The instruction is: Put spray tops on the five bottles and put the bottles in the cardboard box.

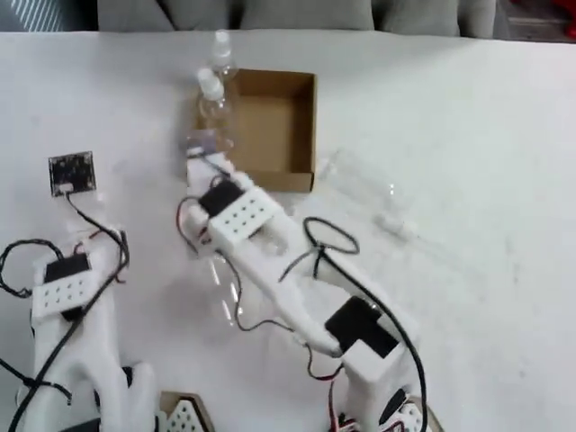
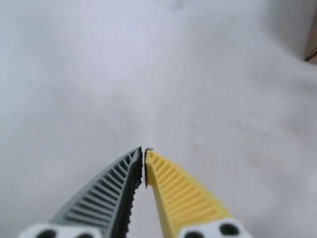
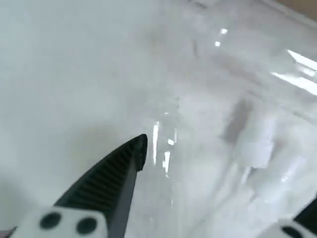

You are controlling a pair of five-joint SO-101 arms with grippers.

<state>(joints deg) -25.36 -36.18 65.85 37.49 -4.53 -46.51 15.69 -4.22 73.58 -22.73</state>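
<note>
left tool tips together (over white table).

This looks like a small robotics lab or hobby workbench, possibly set up in a lounge. A white counter carries the left arm and right arm, both white plastic with loose wiring. There is also a bare circuit board, and grey cushions sit behind.

Clear bottle, blurred, edges indistinct.
</note>
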